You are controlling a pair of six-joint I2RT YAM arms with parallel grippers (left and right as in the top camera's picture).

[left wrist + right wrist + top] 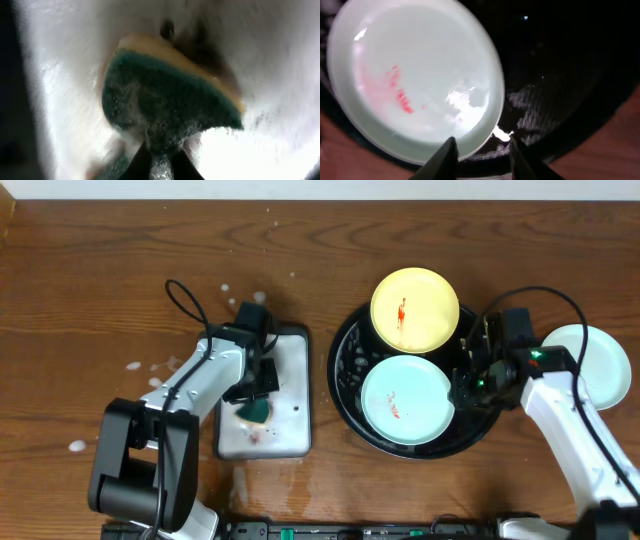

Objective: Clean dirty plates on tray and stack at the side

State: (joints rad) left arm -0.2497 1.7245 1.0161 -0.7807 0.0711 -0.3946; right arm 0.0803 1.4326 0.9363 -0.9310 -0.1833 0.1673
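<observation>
Our left end effector (160,161) pinches a wet green sponge (165,100) over the grey-white tray (292,395). Our right end effector (481,150) stands parted at the rim of the smeared mint plate (405,398), which lies on the black tray (347,370) beside the yellow plate (414,310). Another mint plate (592,362) sits on the table (80,300).

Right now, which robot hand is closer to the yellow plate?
Right. The right gripper is at the black tray, close to the yellow plate; the left gripper is off at the grey tray, holding a sponge.
</observation>
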